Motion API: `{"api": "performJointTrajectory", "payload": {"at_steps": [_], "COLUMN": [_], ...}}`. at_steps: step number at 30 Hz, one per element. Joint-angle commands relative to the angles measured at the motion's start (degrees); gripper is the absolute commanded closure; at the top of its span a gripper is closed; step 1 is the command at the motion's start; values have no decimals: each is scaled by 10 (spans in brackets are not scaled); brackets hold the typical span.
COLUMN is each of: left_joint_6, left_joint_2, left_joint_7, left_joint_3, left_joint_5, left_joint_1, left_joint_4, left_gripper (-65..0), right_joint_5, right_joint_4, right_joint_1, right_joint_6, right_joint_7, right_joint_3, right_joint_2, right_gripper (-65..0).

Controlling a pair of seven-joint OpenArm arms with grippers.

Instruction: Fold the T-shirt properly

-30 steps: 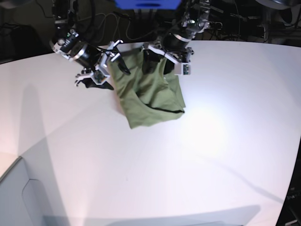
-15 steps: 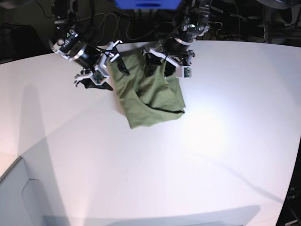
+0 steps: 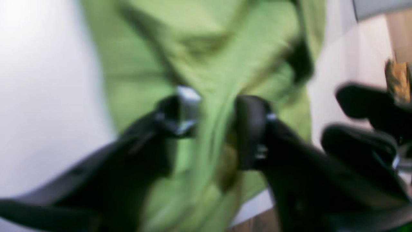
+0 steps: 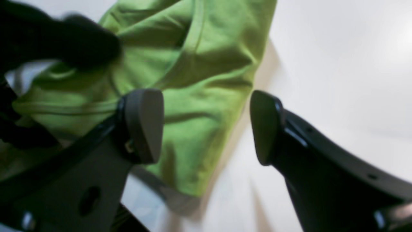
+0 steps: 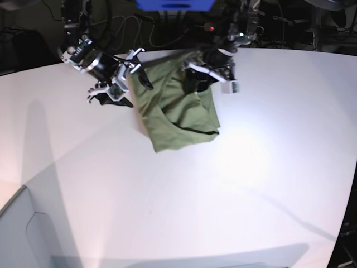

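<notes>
**T-shirt bunched at the far table edge, left gripper closing on a ridge of it**

The T-shirt (image 5: 177, 114) lies crumpled on the white table (image 5: 234, 184), toward the far edge, between the two arms. Its near part is a loosely doubled flap with a dark fold line along the lower right.

Left gripper (image 3: 214, 124): wrist view is blurred, but a raised ridge of green cloth runs up between the two fingers (image 3: 251, 129), which are closing in on it from both sides. In the base view this gripper (image 5: 205, 78) sits at the shirt's far right corner, fabric drawn up toward it.

Right gripper (image 4: 206, 125): fingers stand wide apart, nothing between them. One pad (image 4: 143, 124) hangs over the cloth, the other over bare table just beside the shirt's edge. In the base view it (image 5: 120, 84) is at the shirt's left edge.
</notes>
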Motion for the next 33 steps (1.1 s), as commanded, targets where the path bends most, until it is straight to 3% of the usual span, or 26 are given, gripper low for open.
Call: {"api": "performJointTrajectory", "payload": {"at_steps": [1, 5, 26, 28, 33], "left_joint_6": [-6, -6, -6, -6, -4], "left_joint_2": [-1, -5, -5, -1, 19], "left_joint_7": [-11, -10, -7, -7, -7], "left_joint_3": [-10, -42, -122, -120, -100], "left_joint_5": [-12, -27, -27, -27, -21], "left_joint_1": [3, 4, 59, 62, 53], "left_joint_4": [12, 12, 34, 61, 80], "left_gripper": [-185, -117, -117, -146, -304], "right_joint_5": [12, 12, 12, 12, 12], "right_joint_4": [10, 10, 10, 10, 17], "right_joint_1": [0, 1, 8, 13, 15], "right_joint_6": [13, 13, 13, 13, 13], "right_joint_7": [16, 16, 16, 16, 16], "right_joint_3": [1, 0, 0, 1, 2], "right_joint_2": [3, 3, 3, 2, 3], "right_gripper": [-402, -402, -402, -402, -405]}}
